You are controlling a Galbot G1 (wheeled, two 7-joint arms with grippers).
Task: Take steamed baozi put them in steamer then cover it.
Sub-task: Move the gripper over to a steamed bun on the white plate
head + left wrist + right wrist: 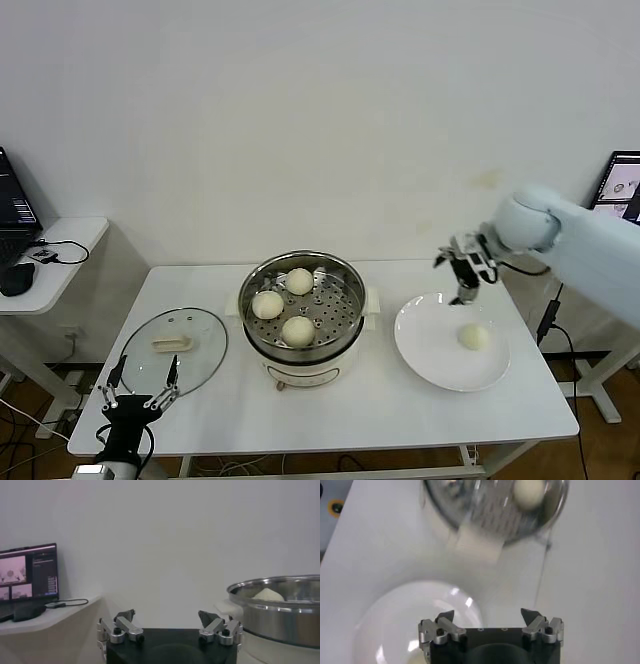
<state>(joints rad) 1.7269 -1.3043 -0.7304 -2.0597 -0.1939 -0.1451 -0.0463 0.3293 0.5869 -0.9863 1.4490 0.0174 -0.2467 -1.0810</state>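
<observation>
The steamer (345,285) stands mid-table on its white base, with three baozi on the perforated tray (299,281) (267,304) (298,330). A fourth baozi (474,337) lies on the white plate (430,350) to the right. My right gripper (467,270) is open and empty, above the plate's far edge. In the right wrist view the open gripper (488,616) looks down on the plate (395,615) and the steamer (485,510). My left gripper (140,385) is open at the table's front left, near the glass lid (205,350); its wrist view shows the open gripper (167,617) beside the steamer (275,615).
A side table with a laptop (15,205) and cables stands at the far left. A monitor (622,185) stands at the far right. Bare tabletop lies in front of the steamer and plate.
</observation>
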